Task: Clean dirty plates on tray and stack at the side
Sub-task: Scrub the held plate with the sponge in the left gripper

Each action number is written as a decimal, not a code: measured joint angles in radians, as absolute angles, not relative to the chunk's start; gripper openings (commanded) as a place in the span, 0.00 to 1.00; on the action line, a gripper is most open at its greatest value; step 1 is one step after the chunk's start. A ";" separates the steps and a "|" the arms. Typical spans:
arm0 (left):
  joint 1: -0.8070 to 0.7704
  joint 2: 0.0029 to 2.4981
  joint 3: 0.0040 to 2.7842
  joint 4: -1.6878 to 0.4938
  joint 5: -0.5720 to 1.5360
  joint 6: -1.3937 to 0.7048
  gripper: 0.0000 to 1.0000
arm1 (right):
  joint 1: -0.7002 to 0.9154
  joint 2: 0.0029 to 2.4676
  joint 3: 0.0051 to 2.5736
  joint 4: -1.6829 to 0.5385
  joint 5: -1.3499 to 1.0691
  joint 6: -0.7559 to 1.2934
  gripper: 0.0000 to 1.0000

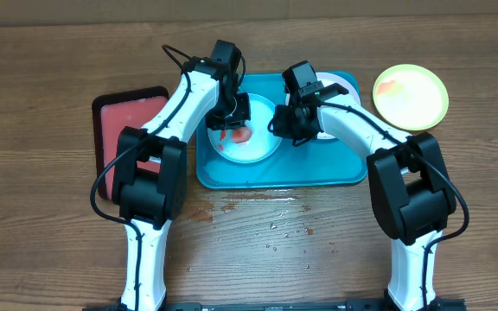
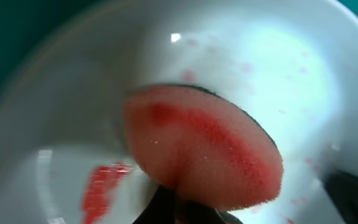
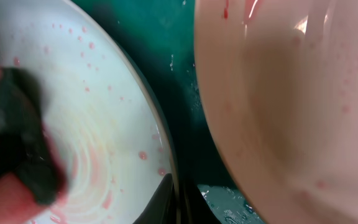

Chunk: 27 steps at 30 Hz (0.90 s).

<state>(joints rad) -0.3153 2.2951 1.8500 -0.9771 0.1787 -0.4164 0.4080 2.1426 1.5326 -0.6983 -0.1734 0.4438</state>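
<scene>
Clamping a red-stained sponge [image 2: 204,155] against the pale mint-blue plate [image 1: 259,149] on the left of the turquoise tray [image 1: 318,164], your left gripper [image 1: 233,125] is closed tight on it, while your right gripper [image 1: 280,126] sits at that plate's right rim, fully closed.

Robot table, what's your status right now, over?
Left gripper shut on sponge, pressed on mint-blue plate in tray. Right gripper pinching that plate's rim. White plate beside it, yellow-green plate outside on table. Nothing blocking.
</scene>
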 measured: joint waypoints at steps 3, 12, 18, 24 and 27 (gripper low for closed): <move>-0.316 2.295 1.850 -1.007 0.067 -0.416 0.04 | 0.408 2.146 1.533 -0.702 -0.175 0.445 0.04; -0.316 2.295 1.869 -1.121 -0.155 -0.416 0.04 | 0.413 2.147 1.533 -0.704 -0.186 0.445 0.04; -0.307 2.295 1.971 -1.143 -0.088 -0.416 0.04 | 0.415 2.147 1.533 -0.712 -0.183 0.444 0.04; -0.301 2.296 2.017 -1.081 0.180 -0.419 0.04 | 0.414 2.147 1.533 -0.714 -0.183 0.444 0.04; -0.309 2.307 2.017 -1.095 0.232 -0.420 0.04 | 0.414 2.147 1.534 -0.719 -0.183 0.444 0.04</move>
